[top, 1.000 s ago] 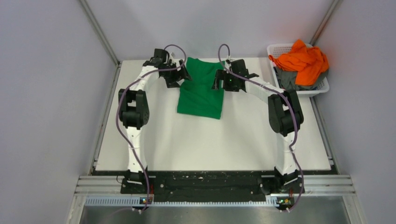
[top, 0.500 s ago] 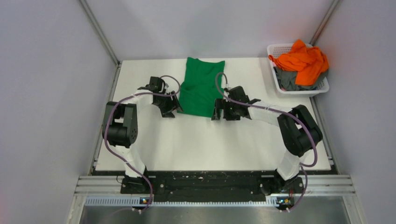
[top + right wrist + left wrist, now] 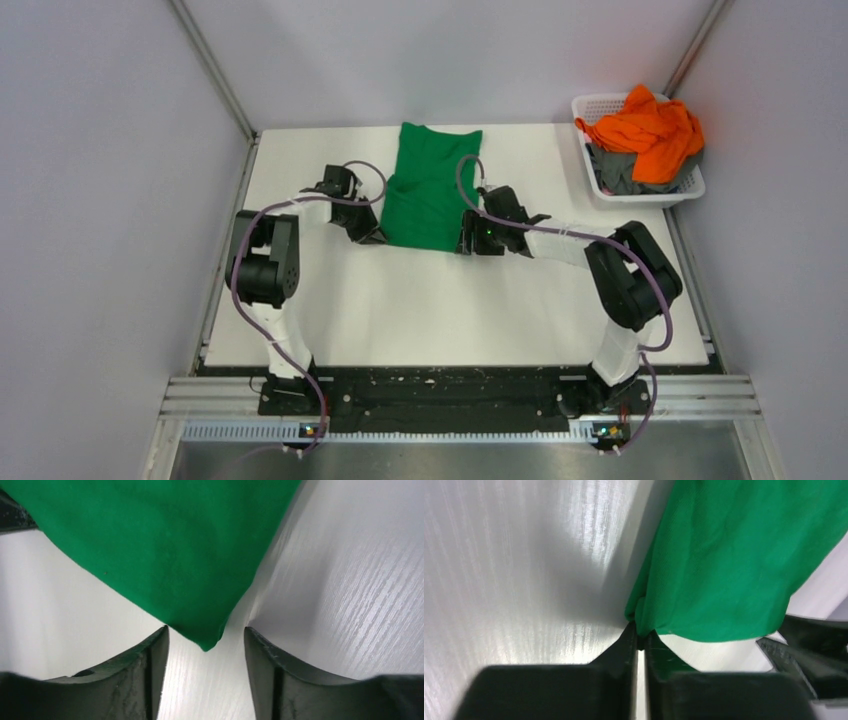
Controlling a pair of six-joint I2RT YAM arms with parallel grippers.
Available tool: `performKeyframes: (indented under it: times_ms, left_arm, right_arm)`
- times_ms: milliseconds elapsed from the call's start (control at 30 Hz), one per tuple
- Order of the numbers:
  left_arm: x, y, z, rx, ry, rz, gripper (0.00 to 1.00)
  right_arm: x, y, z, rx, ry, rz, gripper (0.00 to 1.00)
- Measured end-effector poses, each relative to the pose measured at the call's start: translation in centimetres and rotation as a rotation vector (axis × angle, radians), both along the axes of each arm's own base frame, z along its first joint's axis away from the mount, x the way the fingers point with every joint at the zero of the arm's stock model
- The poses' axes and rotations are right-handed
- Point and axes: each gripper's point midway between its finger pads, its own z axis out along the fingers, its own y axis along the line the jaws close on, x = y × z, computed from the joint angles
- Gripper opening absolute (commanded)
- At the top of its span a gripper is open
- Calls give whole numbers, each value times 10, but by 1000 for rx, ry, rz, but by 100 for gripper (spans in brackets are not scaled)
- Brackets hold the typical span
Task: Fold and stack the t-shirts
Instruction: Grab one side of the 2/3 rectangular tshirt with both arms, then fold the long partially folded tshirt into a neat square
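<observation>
While left pincer (image 3: 640, 638) clamps a corner | green t-shirt (image 3: 430, 190) | long axis near-to-far

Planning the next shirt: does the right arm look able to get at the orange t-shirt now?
Likely yes: the right hand is open, and the orange t-shirt lies uncovered atop the basket pile.

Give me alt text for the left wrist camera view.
The left gripper is shut on a bunched corner of the green shirt. The shirt spreads up and to the right over the white table.
</observation>
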Motion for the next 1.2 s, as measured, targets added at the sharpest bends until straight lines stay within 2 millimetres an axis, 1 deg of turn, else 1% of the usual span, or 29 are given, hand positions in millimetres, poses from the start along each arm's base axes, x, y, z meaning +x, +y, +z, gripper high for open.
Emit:
performKeyframes:
  times_ms: [67,133,167,300,333,400,433,467,500,533,600,633,667,700,733,800,900,967,1033,1133,1200]
  left_arm:
    - [1,-2,-1,-12,3,-1,0]
    - [1,-3,-1,-17,2,-4,0]
    - [1,-3,-1,-17,2,-4,0]
    - [-1,-3,-1,-22,-17,-5,0]
    - [-4,-2,-1,-21,-22,-5,0]
    - [-18,1,-1,-17,-27,-2,0]
    - [-29,3,-1,-14,-25,-1,0]
    - [-45,6,-2,-8,-17,0,0]
    - [-60,7,-1,-7,-5,0,0]
    - [-80,9,0,-5,9,-4,0]
    - [-118,9,6,-6,29,-21,0]
    - [-132,7,11,-7,30,-32,0]
    - [-146,6,18,-8,25,-44,0]
    - [-155,4,26,-11,15,-55,0]
    - [-165,1,38,-15,-1,-68,0]
    - [-176,-4,61,-29,-60,-90,0]
    - [-185,-5,94,-39,-144,-88,0]
    - [-184,-1,114,-35,-218,-68,0]
    - [-178,2,129,-32,-282,-42,0]
    - [-166,1,137,-29,-311,-21,0]
    - [-152,-2,142,-25,-310,-17,0]
  right_arm:
    - [4,1,-2,0,-10,-7,34]
    - [7,3,-5,3,-11,-13,15]
    - [7,4,-6,8,-11,-8,0]
    - [4,7,-10,18,11,-4,0]
    - [2,8,-10,24,19,3,0]
    - [-8,8,-10,36,42,23,0]
    - [-16,6,-10,39,57,32,0]
    - [-28,4,-10,41,82,47,0]
    - [-43,1,-8,46,110,62,0]
    - [-58,-2,-5,55,138,78,0]
    - [-90,-4,7,94,195,120,0]
    - [-101,-4,15,117,212,140,0]
    - [-117,-3,26,153,240,172,0]
    - [-126,-2,35,182,255,193,0]
    - [-136,0,46,212,273,221,0]
    - [-152,3,65,266,298,274,0]
    - [-168,3,83,305,340,323,0]
    - [-170,6,96,327,340,349,0]
    - [-163,8,108,342,317,356,0]
    - [-145,6,124,364,266,345,0]
    - [-130,1,130,373,235,317,0]
